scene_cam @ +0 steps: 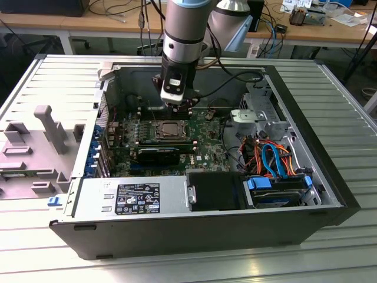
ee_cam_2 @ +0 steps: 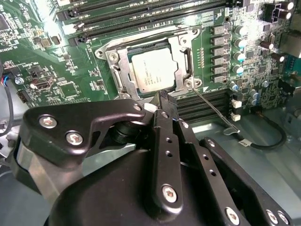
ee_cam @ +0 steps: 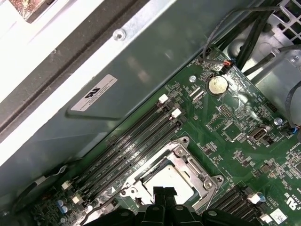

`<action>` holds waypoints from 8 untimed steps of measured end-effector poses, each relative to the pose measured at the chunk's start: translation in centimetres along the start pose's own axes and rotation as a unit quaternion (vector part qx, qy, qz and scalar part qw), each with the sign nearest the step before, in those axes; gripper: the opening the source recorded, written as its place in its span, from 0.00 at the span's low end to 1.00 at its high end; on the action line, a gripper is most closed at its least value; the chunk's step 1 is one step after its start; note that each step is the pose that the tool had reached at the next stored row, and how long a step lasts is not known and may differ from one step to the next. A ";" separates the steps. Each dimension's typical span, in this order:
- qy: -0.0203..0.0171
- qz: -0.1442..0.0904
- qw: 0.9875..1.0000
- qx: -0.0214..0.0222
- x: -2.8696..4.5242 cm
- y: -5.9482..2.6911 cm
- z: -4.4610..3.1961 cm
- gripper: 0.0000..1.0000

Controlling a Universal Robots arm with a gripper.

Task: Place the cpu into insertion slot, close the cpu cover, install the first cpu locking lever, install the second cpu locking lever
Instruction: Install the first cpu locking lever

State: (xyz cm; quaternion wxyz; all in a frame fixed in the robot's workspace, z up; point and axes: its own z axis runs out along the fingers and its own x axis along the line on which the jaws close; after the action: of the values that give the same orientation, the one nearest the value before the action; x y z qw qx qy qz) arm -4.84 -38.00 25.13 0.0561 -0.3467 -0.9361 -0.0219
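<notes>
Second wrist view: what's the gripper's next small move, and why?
Probably nudge the shut gripper sideways onto the thin silver wire lever. The flat silver-grey square cpu sits in its socket, the silver metal frame cover lies down around it, yet that lever angles out from the socket corner, apparently unlatched, with the gripper just beside it.

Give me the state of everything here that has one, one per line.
cpu: seated in the insertion slot
cpu cover: down over the cpu
locking lever: sticking out, unlatched
end effector: shut, empty, near the cpu cover
computer case: open
</notes>
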 end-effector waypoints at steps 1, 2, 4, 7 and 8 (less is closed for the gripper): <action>0.000 -0.003 1.000 0.000 0.00 0.00 0.00 0.11; 0.000 -0.006 1.000 0.001 0.00 0.00 0.00 0.11; 0.000 -0.011 1.000 0.001 0.00 0.00 0.00 0.11; 0.000 -0.017 1.000 0.002 0.00 0.00 0.00 0.11; 0.000 -0.019 1.000 0.002 0.00 0.00 0.00 0.11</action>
State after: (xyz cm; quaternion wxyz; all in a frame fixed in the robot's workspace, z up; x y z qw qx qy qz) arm -4.84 -38.00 25.13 0.0565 -0.3285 -0.9426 -0.0208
